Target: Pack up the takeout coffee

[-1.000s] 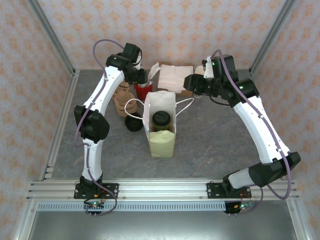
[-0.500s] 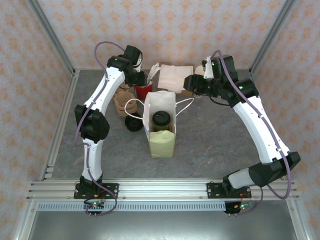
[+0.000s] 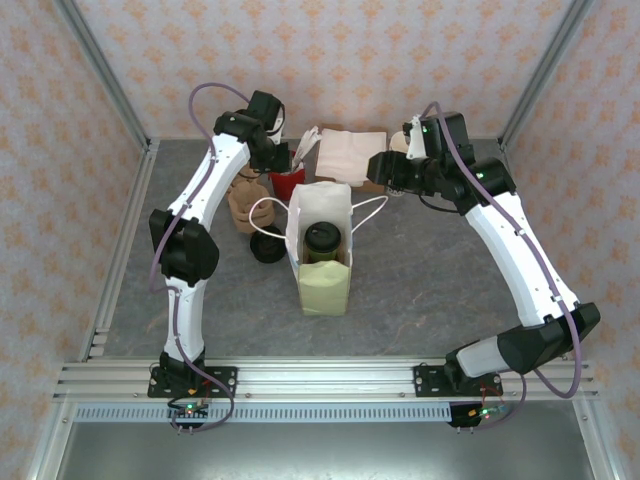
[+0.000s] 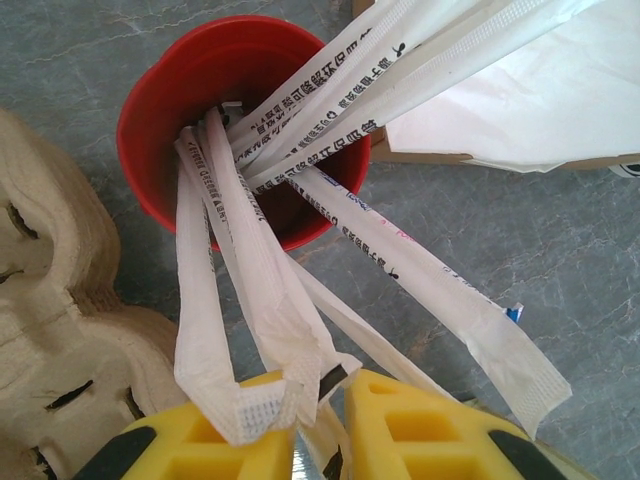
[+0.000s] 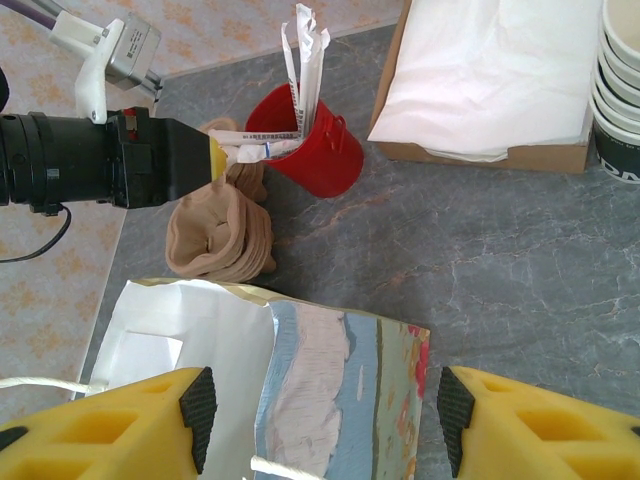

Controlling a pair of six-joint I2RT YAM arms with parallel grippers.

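1. Takeout coffee [image 3: 323, 240]: upright inside the open white paper bag [image 3: 325, 285], mid-worktop [image 3: 430, 280], black lid up.
2. Left gripper [image 4: 320, 385]: at the red cup [image 4: 180, 110], jaws nearly together around wrapped straws [image 4: 400, 270]; pinched or not, cannot tell.
3. Right gripper [image 5: 325, 410]: fingers wide apart, empty, behind the bag.
4. Beside the red cup: pulp cup carriers [image 4: 50, 300]; further back, napkin box [image 5: 490, 80] and stacked paper cups [image 5: 620, 80].
5. Loose black lid [image 3: 267, 248]: left of the bag.
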